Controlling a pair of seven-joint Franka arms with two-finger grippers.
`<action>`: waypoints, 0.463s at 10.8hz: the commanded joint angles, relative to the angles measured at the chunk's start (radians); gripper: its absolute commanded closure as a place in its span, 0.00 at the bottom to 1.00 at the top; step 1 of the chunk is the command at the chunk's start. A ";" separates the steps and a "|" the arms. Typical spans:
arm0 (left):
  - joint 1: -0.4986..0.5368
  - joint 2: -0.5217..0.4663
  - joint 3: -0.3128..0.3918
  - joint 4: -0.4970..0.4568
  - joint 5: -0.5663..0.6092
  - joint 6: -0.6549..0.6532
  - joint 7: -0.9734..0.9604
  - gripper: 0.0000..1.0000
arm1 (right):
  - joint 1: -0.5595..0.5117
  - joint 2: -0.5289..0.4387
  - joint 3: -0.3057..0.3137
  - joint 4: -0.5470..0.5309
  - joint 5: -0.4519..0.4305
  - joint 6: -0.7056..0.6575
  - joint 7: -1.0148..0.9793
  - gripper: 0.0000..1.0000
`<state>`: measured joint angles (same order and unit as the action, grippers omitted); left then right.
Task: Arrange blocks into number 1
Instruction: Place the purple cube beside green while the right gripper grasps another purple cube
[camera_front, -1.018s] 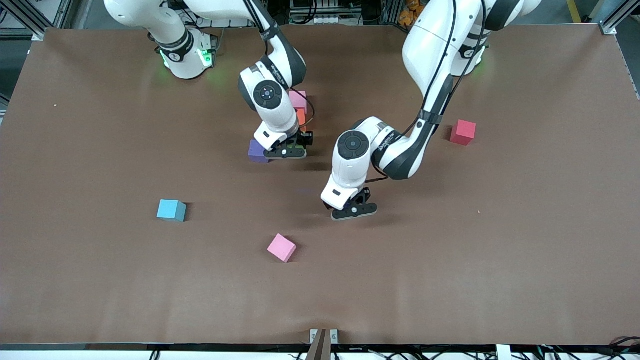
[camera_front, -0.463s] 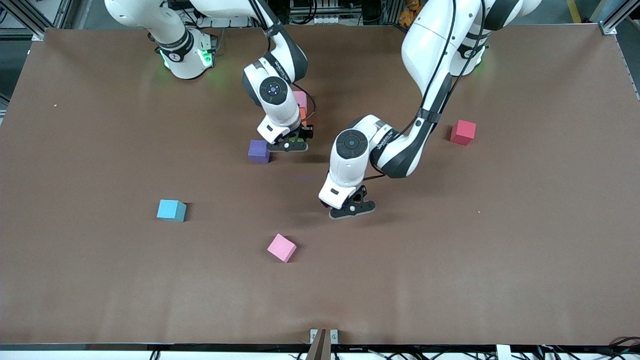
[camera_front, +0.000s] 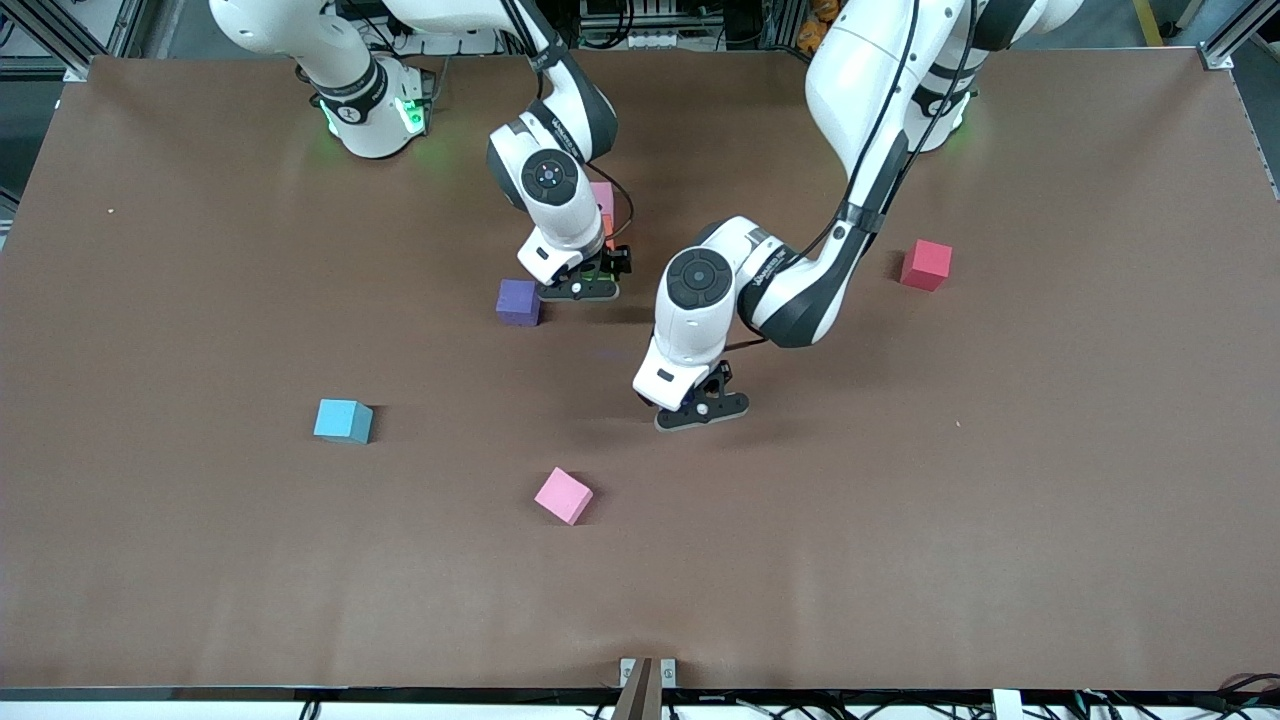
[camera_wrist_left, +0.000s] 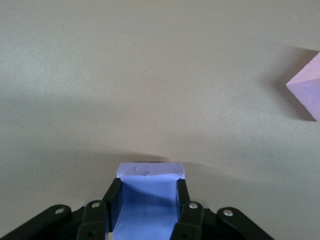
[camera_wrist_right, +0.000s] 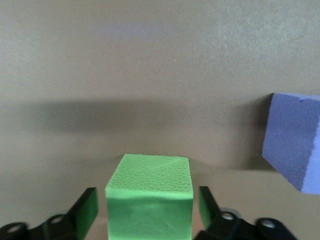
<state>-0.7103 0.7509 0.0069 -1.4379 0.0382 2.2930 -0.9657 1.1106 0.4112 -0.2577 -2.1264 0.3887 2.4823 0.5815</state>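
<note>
My left gripper (camera_front: 700, 411) (camera_wrist_left: 148, 186) hangs over the table's middle, shut on a purple block (camera_wrist_left: 149, 200). My right gripper (camera_front: 583, 288) (camera_wrist_right: 147, 201) is open around the green block (camera_wrist_right: 149, 192), with a gap on each side of it. Just past the green block, toward the right arm's base, a pink block (camera_front: 601, 194) and an orange block (camera_front: 607, 229) show as slivers by the right wrist. The second purple block (camera_front: 518, 301) (camera_wrist_right: 294, 140) sits free on the table beside the right gripper. Another pink block (camera_front: 563, 495) (camera_wrist_left: 307, 86) lies nearer the front camera.
A light blue block (camera_front: 343, 420) lies toward the right arm's end of the table. A red block (camera_front: 926, 265) lies toward the left arm's end. The brown table (camera_front: 950, 500) is bare nearer the front camera.
My right gripper has drawn back from the loose purple block toward the arm's base and now stands around the green block. The left gripper has drifted slightly with its purple block.
</note>
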 joint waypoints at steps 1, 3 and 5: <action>-0.011 -0.021 -0.001 -0.004 -0.021 -0.030 -0.021 1.00 | -0.063 -0.141 -0.002 -0.075 -0.016 -0.013 -0.020 0.00; -0.037 -0.031 0.005 -0.003 -0.018 -0.038 -0.028 1.00 | -0.147 -0.215 -0.002 -0.124 -0.016 -0.014 -0.066 0.00; -0.067 -0.030 0.010 0.020 -0.011 -0.038 -0.062 1.00 | -0.256 -0.226 -0.002 -0.158 -0.016 -0.016 -0.205 0.00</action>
<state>-0.7452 0.7362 0.0034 -1.4334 0.0381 2.2792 -0.9969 0.9319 0.2316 -0.2709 -2.2196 0.3869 2.4613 0.4646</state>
